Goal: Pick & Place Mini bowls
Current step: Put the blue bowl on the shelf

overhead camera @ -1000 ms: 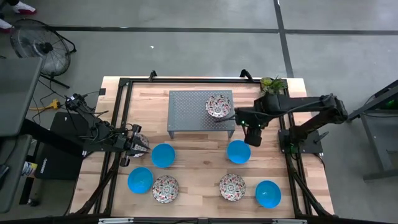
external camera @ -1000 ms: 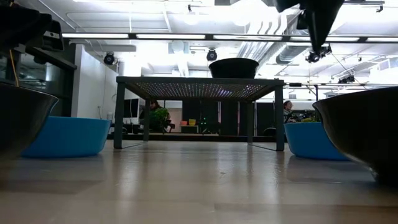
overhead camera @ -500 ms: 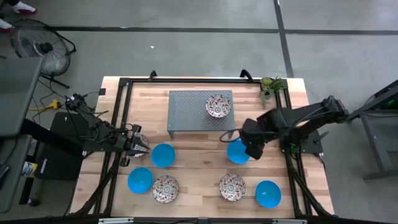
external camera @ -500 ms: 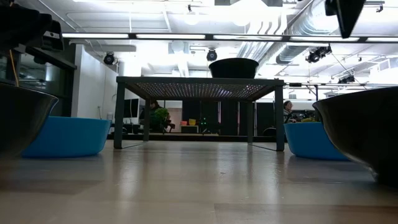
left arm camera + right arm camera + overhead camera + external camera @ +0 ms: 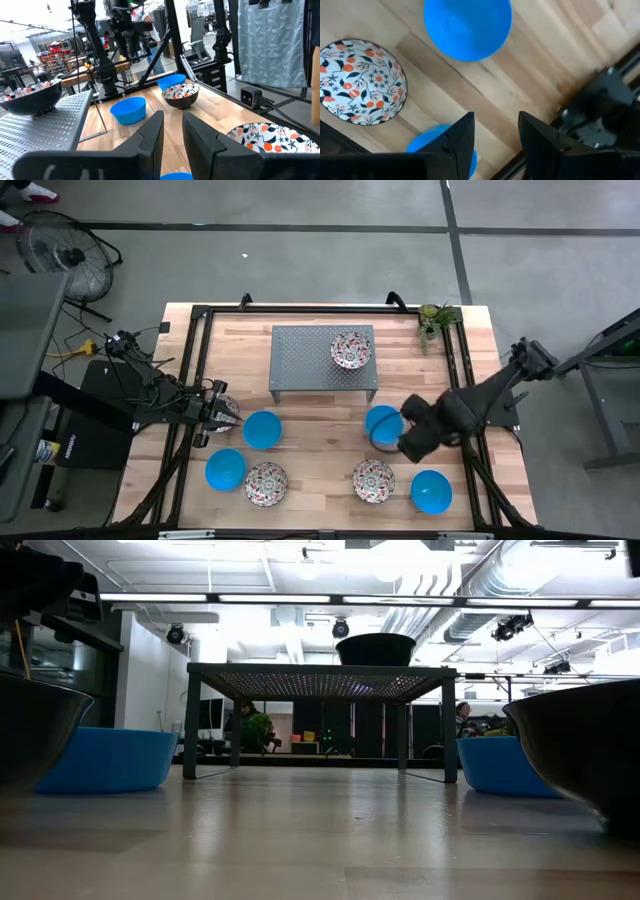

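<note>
From above, one patterned bowl (image 5: 350, 349) is seen on the grey stand (image 5: 322, 361); the right gripper (image 5: 412, 442), fingers parted and empty, hangs over a blue bowl (image 5: 381, 423) in front of the stand. The left gripper (image 5: 224, 414), narrowly parted, is at the stand's left-front. No writing can be read.

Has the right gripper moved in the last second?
Yes. The right gripper has swung away from the grey perforated stand, toward the table's front edge.
</note>
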